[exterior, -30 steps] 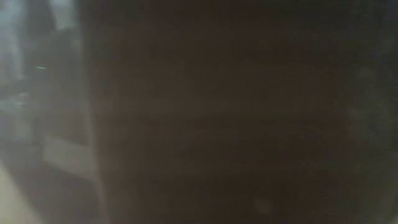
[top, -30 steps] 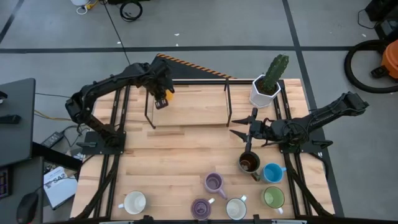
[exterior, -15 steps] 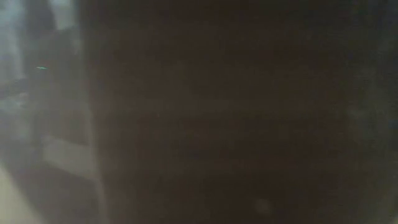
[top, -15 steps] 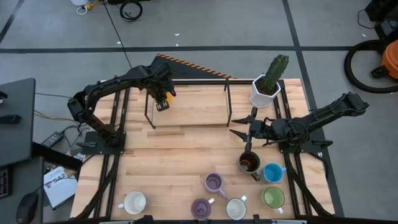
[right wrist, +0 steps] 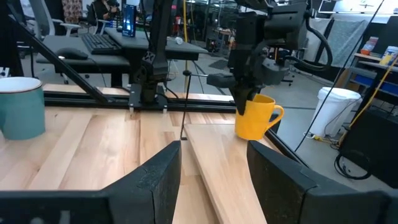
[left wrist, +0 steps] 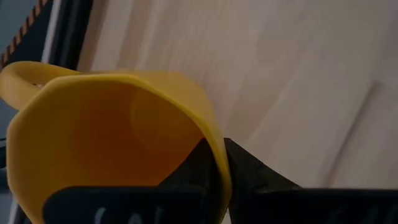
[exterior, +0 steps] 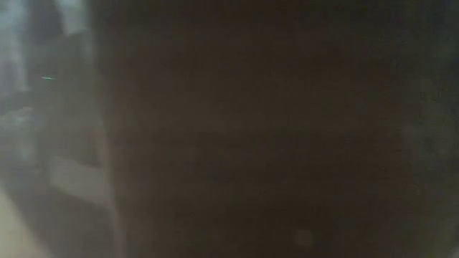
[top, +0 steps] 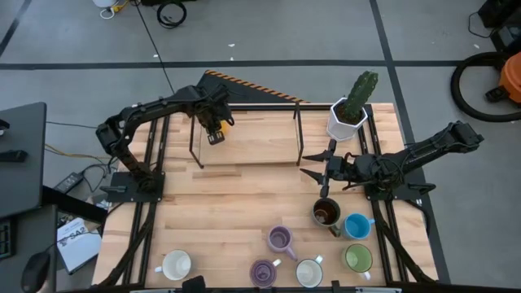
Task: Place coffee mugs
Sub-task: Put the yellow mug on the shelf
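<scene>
My left gripper [top: 213, 126] is shut on the yellow mug [top: 216, 137] over the raised wooden shelf [top: 252, 138] at the table's far side; the right wrist view shows this mug [right wrist: 258, 116] too. My right gripper [top: 316, 172] is open and hovers just beyond the dark brown mug [top: 326, 213]. Standing on the near part of the table are a blue mug [top: 356, 226], a green mug [top: 357, 258], two purple mugs [top: 280, 238] [top: 263, 272] and two white mugs [top: 176, 264] [top: 308, 273]. My left gripper pinches the yellow mug's rim wall [left wrist: 217, 155] on the side opposite the handle [left wrist: 18, 74], with one finger inside the cup [left wrist: 196, 168] and one outside [left wrist: 249, 171]. It comes from above, pointing down. The mug stays upright; whether its base touches the shelf I cannot tell.
A white angular pot with a green cactus [top: 348, 118] stands at the far right, close to my right arm. The shelf's thin black legs [top: 298, 134] rise between the arms. Something dark close to the lens blocks the low view. Bare wood lies at mid-table [top: 228, 203].
My left arm has reached a little farther toward the table's right, carrying the yellow mug a short way along the shelf, still shut on it. My right arm and the other mugs have kept still.
</scene>
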Robot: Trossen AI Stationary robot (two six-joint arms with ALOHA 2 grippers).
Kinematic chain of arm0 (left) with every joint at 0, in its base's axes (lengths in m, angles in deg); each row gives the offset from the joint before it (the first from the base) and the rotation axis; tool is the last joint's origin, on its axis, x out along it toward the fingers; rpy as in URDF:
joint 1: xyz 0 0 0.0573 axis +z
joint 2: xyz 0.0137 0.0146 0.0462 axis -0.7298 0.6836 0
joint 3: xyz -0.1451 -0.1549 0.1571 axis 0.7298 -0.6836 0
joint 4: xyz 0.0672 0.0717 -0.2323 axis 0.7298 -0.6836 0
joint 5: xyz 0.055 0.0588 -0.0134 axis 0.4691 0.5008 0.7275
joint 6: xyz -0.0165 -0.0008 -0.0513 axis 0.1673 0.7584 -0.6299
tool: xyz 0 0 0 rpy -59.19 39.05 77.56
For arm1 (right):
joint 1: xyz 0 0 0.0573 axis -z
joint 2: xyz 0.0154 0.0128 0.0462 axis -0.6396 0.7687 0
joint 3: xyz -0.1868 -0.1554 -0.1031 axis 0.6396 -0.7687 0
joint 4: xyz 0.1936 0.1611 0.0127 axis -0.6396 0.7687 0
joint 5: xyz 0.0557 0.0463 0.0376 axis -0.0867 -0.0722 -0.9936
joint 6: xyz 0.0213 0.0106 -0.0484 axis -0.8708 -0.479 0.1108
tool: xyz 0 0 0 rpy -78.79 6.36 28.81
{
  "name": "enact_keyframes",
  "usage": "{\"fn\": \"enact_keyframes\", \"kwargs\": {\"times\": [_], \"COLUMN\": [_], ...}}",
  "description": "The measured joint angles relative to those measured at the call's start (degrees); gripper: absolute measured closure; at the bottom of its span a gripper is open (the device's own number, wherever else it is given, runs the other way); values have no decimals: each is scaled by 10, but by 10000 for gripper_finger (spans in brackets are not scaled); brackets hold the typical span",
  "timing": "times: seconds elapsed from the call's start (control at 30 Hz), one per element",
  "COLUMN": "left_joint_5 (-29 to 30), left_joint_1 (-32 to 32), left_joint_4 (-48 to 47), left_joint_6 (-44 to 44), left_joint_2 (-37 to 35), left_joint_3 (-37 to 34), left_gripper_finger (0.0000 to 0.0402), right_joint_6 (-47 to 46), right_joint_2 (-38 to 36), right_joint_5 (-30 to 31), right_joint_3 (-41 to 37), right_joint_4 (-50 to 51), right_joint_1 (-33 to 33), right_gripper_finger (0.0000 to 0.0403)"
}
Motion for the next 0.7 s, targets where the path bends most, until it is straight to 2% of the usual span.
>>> {"fn": "enact_keyframes", "kwargs": {"times": [0.4,0.57,0.7], "left_joint_5": [15,16,15], "left_joint_1": [12,12,12], "left_joint_4": [-27,-25,-28], "left_joint_6": [15,14,15], "left_joint_2": [0,3,16], "left_joint_3": [0,0,1], "left_gripper_finger": [376,350,348], "right_joint_6": [-1,-1,-1], "right_joint_2": [0,0,0], "right_joint_5": [0,0,-1], "right_joint_3": [0,0,0], "right_joint_4": [0,0,0], "right_joint_1": [0,0,0], "right_gripper_finger": [213,213,213]}}
